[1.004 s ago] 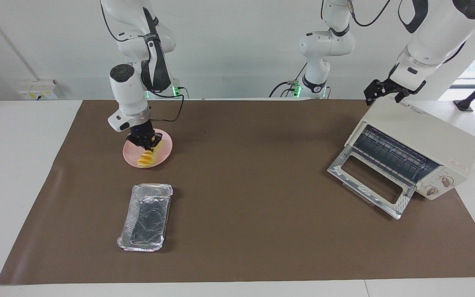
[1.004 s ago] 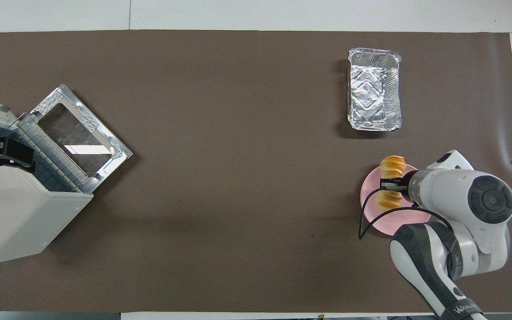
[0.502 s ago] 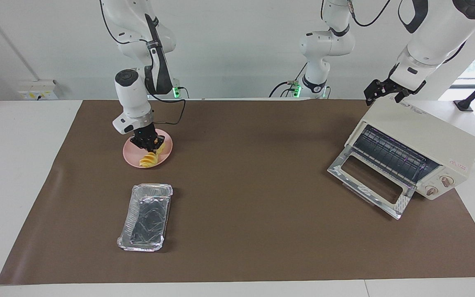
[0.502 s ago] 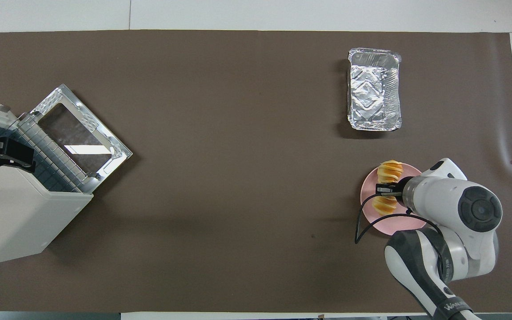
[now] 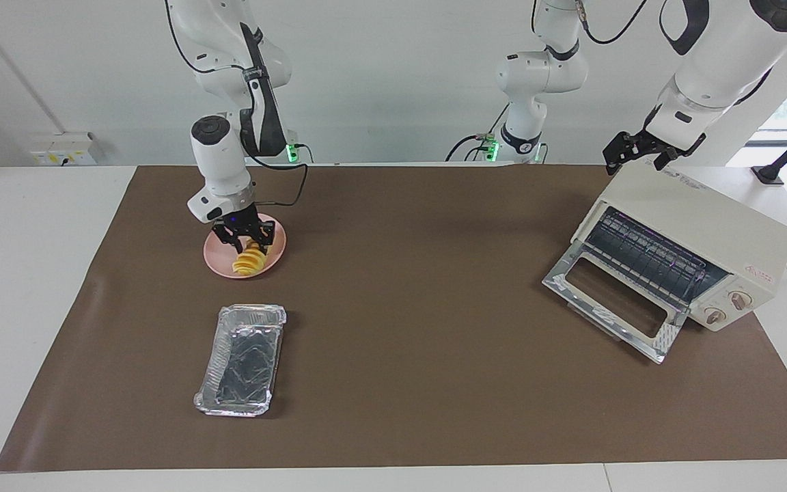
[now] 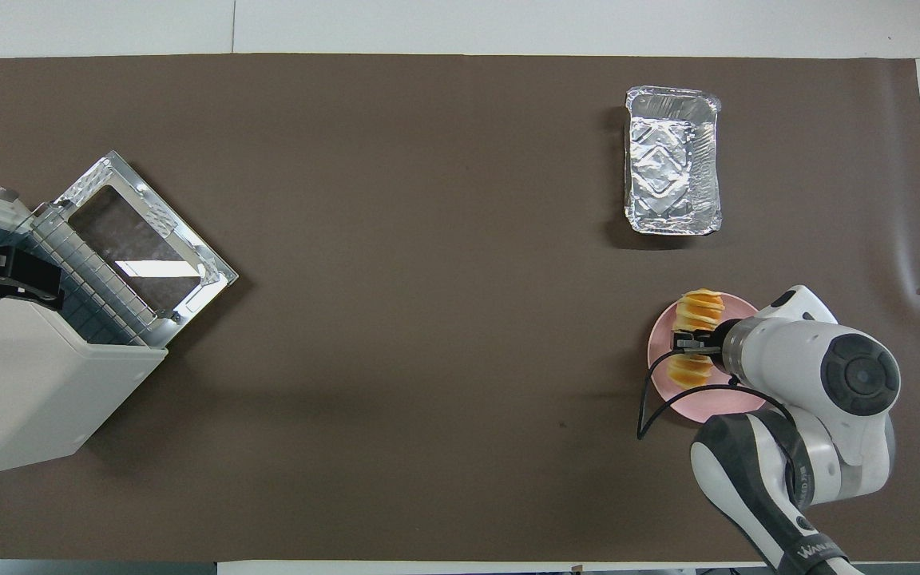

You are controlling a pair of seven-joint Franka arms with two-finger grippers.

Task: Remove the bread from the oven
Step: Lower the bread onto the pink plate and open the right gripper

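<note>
1. Bread (image 5: 249,262): golden-yellow w/ ridged, slice-like segments; deeper orange-brown on the ridges seen from overhead.
2. Plate (image 5: 275,254): plain pale pink, no pattern.
3. Foil tray (image 5: 241,361): crinkled silver; embossed diamond pattern on base in overhead view.
4. Oven (image 5: 701,225): cream-white body; 2 pinkish knobs; small red mark on front panel; dark interior w/ grey wire rack; door w/ shiny silver frame around clear glass.
5. Table mat (image 5: 421,287): flat dark brown, unpatterned; white tabletop around it.
6. Right gripper (image 5: 244,238): black, on white arm w/ dark grey joint sections.
7. Left gripper (image 5: 629,152): black, on white arm.
</note>
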